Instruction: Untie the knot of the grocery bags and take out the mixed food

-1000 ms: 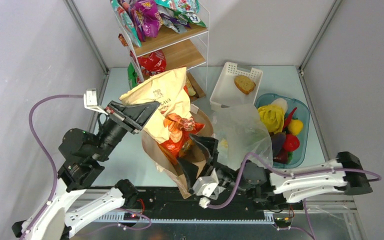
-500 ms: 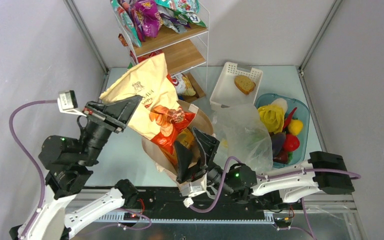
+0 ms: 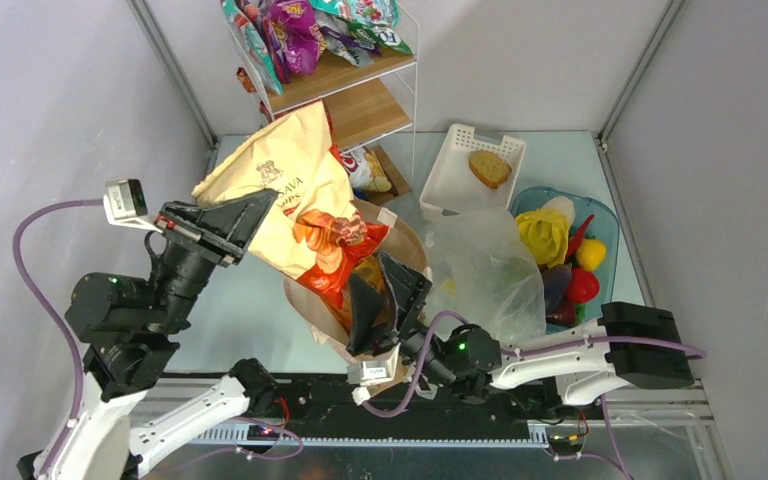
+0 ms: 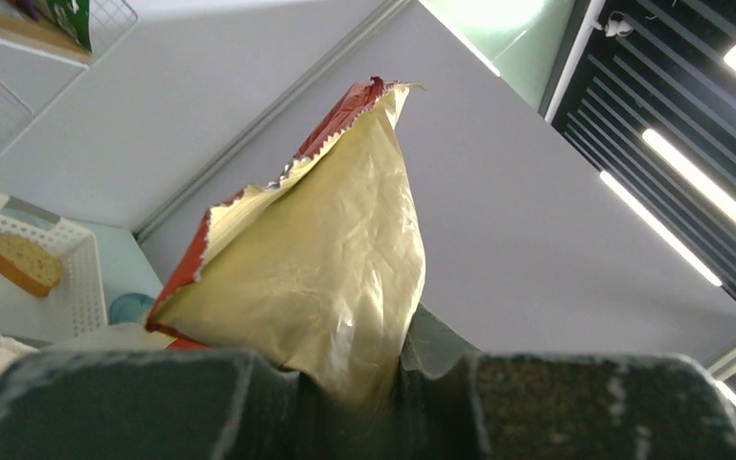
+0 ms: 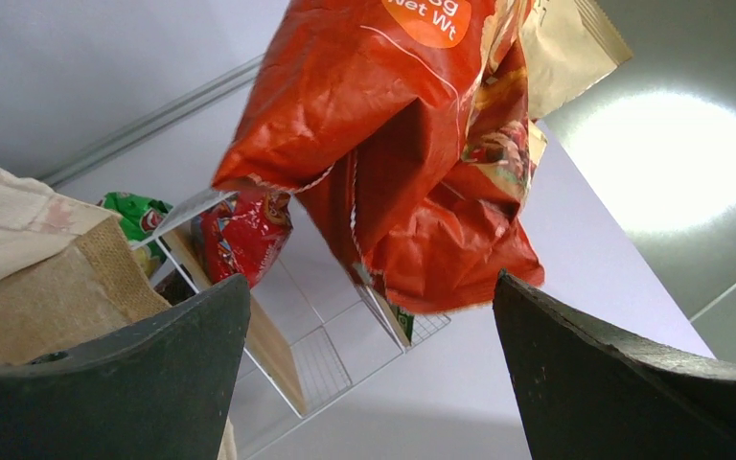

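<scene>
My left gripper (image 3: 251, 213) is shut on the upper end of a big cream-and-orange snack packet (image 3: 295, 195), held aloft over the brown paper bag (image 3: 407, 244). In the left wrist view the packet (image 4: 331, 254) rises out from between the jaws of that gripper (image 4: 364, 383). My right gripper (image 3: 386, 300) stands open at the bag's mouth, tilted upward. Its wrist view shows the packet's orange bottom (image 5: 393, 144) hanging above the empty gap of this gripper (image 5: 369, 316). The clear plastic bag (image 3: 487, 270) lies crumpled to the right. Eggplant (image 3: 557, 281), tomato (image 3: 582, 286), chili (image 3: 580, 236) and yellow fruit (image 3: 542, 236) lie in the blue tub (image 3: 611, 226).
A wire-and-wood shelf rack (image 3: 345, 95) with more snack packets stands at the back, close behind the lifted packet. A white slatted basket (image 3: 450, 175) holding a bread slice (image 3: 490, 168) sits right of it. Grey walls close in both sides.
The left gripper has pulled the packet up and to the left, further out of the brown bag. The right gripper has turned under it, at the bag's mouth.
</scene>
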Controlling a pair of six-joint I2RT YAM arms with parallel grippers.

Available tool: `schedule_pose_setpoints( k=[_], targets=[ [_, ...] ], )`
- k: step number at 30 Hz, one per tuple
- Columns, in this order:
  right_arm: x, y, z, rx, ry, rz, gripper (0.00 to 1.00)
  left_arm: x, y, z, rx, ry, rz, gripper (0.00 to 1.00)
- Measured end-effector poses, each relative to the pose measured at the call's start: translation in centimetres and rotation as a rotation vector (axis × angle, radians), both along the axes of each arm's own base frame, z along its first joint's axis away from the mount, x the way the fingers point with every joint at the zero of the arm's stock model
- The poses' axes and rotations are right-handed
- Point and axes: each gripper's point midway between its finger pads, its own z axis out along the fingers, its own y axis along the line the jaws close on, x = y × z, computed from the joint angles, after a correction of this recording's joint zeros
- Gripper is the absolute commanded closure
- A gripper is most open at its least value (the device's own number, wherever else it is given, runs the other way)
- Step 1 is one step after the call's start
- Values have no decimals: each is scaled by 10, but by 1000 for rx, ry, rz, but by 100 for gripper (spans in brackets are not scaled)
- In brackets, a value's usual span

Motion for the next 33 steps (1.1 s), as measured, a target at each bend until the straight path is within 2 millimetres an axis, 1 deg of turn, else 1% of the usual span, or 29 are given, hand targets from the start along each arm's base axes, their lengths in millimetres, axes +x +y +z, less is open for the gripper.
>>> schedule_pose_setpoints(
  k=[3,9,12,14,15,16,17,18,19,20,21,22,23,24,25,26,27,28,29,30,31,32,33],
  targets=[
    [6,1,2,3,-12,-24,1,1,-7,-8,2,26,-31,100],
    [15,10,13,11,-45,-65,1,7,-24,-27,4,89,-92,100],
    [18,16,10,-9,-59,-83,1,9,-28,-30,0,99,-102,100],
    [18,18,9,-18,-67,-88,5,10,-29,-33,-5,104,-105,100],
    [18,18,9,-22,-70,-91,12,11,-30,-35,-5,107,-106,100],
    [17,18,9,-24,-72,-92,17,11,-31,-37,-9,110,-107,100],
    [17,18,9,-26,-75,-94,25,12,-31,-38,-9,113,-105,100],
    [16,18,9,-27,-72,-93,28,13,-31,-39,-10,112,-103,100],
    [15,19,9,-27,-72,-93,35,14,-31,-39,-10,112,-99,100],
    [13,19,9,-24,-67,-89,38,15,-30,-39,-7,109,-90,100],
    [11,19,9,-23,-64,-85,46,16,-29,-39,-7,108,-81,100],
    [8,20,9,-19,-59,-79,52,17,-27,-40,-2,107,-68,100],
    [6,20,9,-15,-53,-75,62,17,-27,-41,3,106,-63,100],
    [4,20,10,-10,-48,-69,67,18,-26,-42,9,106,-59,99],
    [2,20,10,-3,-39,-63,77,18,-26,-42,13,104,-57,97],
    [0,20,9,4,-29,-56,85,18,-26,-43,17,103,-56,95],
    [-1,20,9,10,-18,-49,98,19,-27,-44,26,103,-56,88],
    [-1,19,10,21,-4,-44,100,20,-28,-45,33,103,-56,83],
    [0,18,10,31,12,-43,100,22,-31,-47,46,101,-59,65],
    [1,16,10,44,32,-42,100,25,-33,-49,60,101,-57,55],
    [3,13,10,60,57,-44,100,30,-35,-52,78,101,-52,34],
    [5,11,11,75,77,-40,100,35,-37,-55,103,97,-46,26],
    [7,7,12,97,104,-37,100,42,-40,-62,138,102,-44,13]
  ],
)
